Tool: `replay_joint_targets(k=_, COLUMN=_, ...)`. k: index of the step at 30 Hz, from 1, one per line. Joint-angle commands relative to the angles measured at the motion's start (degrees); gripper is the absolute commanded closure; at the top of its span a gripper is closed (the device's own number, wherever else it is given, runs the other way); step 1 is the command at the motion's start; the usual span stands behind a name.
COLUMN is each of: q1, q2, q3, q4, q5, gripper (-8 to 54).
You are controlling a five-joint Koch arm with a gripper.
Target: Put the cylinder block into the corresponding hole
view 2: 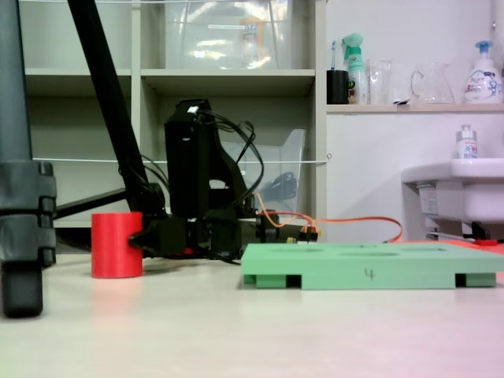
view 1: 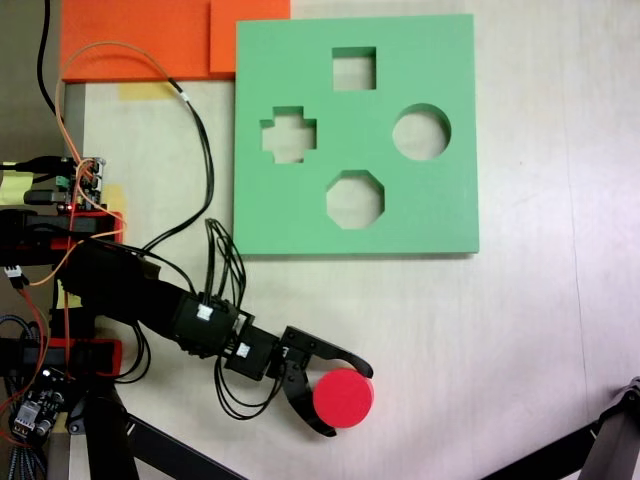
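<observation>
The red cylinder block (view 1: 345,398) stands upright on the table near the front edge, well below the green foam board (view 1: 440,215). My gripper (view 1: 348,400) reaches in from the left, its two black jaws pressed against opposite sides of the block. From the low side, a fixed view has the block (view 2: 116,244) resting on the table, with the gripper (view 2: 148,236) against its right side. The round hole (view 1: 420,108) lies at the board's right, beside the square, cross and octagonal cut-outs. Board (view 2: 370,268) and block stand apart.
Orange foam pieces (view 1: 140,40) lie at the top left, touching the board's corner. Cables and electronics (view 1: 70,190) crowd the left edge. A black stand leg (view 1: 610,440) crosses the bottom right corner, and a thick stand foot (view 2: 24,236) stands at the left.
</observation>
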Motion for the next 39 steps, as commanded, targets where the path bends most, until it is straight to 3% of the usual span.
replay_joint_targets(k=1, q1=-0.70, q2=2.29, q3=0.18, q4=-1.14, q5=0.09, gripper=13.4)
replay_joint_targets(k=5, q1=-4.66, q2=5.89, q3=1.49, q4=-1.14, q5=0.09, gripper=14.9)
replay_joint_targets(k=11, q1=-14.24, q2=16.35, q3=4.66, q4=-1.14, q5=0.26, gripper=21.8)
replay_joint_targets(k=18, q1=-37.53, q2=27.25, q3=0.18, q4=10.55, q5=0.35, gripper=22.2)
replay_joint_targets(k=27, q1=-56.78, q2=24.26, q3=-18.11, q4=26.63, q5=-0.09, gripper=22.1)
replay_joint_targets(k=39, q1=-55.46, q2=11.34, q3=-35.51, q4=36.74, q5=-0.79, gripper=22.2)
